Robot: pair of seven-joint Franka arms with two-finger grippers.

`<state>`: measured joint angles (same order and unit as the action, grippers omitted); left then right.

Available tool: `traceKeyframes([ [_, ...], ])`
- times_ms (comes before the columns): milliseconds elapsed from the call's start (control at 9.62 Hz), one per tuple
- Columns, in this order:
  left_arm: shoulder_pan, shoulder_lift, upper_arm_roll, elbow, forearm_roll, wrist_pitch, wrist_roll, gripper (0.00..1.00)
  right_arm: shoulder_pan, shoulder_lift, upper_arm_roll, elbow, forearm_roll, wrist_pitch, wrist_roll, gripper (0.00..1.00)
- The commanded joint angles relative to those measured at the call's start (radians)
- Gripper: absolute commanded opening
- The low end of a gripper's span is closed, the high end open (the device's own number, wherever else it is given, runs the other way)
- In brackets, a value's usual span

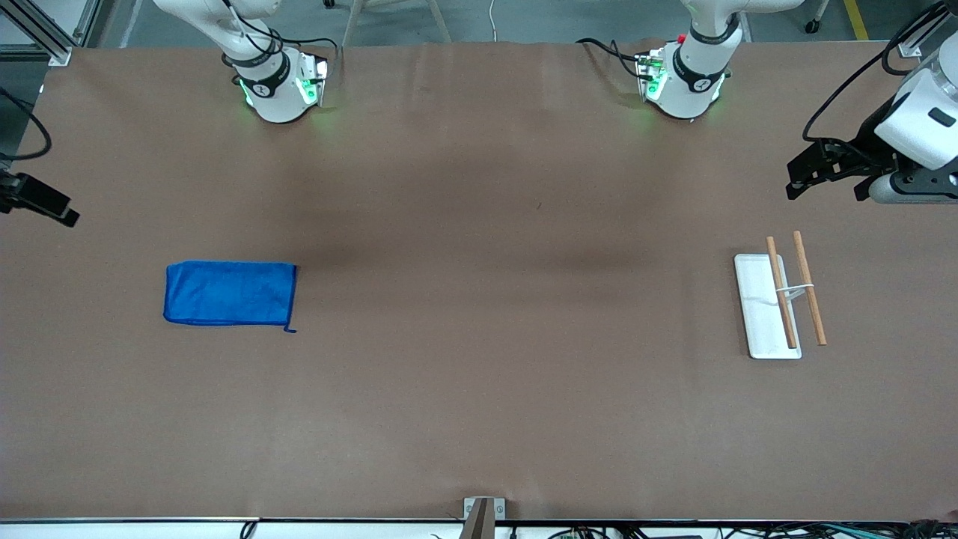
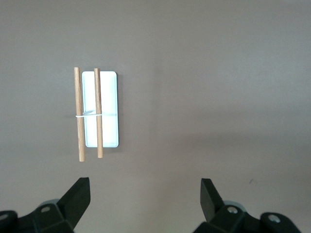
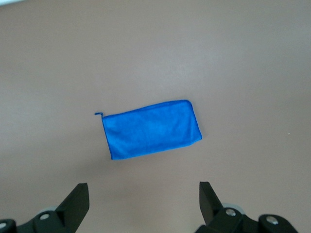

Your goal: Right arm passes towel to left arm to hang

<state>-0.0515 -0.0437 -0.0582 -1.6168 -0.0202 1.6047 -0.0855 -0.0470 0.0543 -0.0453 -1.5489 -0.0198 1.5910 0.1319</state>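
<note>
The brown table [image 1: 479,389] spreads wide, carrying only two things, set well apart at its two ends. The towel [image 1: 230,293], bright blue and folded into a flat oblong, lies toward the right arm's end of the table, with a small loop thread trailing from the corner nearest the front camera. Toward the left arm's end stands the white rack [image 1: 760,314], a flat white base with two wooden rods [image 1: 810,298] running along it, joined by a thin white crosspiece. The left tool [image 2: 145,194] hangs in the air at the left arm's end of the table, its fingers spread wide and grasping nothing; its wrist view looks down on the rack. The right tool [image 3: 144,196] is likewise released, fingers apart and empty, up over the table with the towel below in its wrist view; in the front view only a dark piece at the edge of the frame may belong to it.
</note>
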Motion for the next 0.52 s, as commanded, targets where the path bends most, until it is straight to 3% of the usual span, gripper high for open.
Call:
traceKeyframes([
  [0, 0.001, 0.022, -0.002, -0.011, 0.02, -0.008, -0.002, 1.0, 0.025, 0.004, -0.001, -0.13, -0.005, 0.093, 0.009, 1.0],
  [208, 0.001, 0.024, -0.002, -0.011, 0.02, -0.006, -0.002, 1.0, 0.024, 0.05, 0.001, -0.23, -0.005, 0.174, 0.008, 1.0],
  [416, 0.001, 0.024, -0.002, -0.011, 0.02, -0.006, -0.002, 1.0, 0.022, 0.068, -0.001, -0.411, -0.005, 0.365, -0.047, 1.0],
])
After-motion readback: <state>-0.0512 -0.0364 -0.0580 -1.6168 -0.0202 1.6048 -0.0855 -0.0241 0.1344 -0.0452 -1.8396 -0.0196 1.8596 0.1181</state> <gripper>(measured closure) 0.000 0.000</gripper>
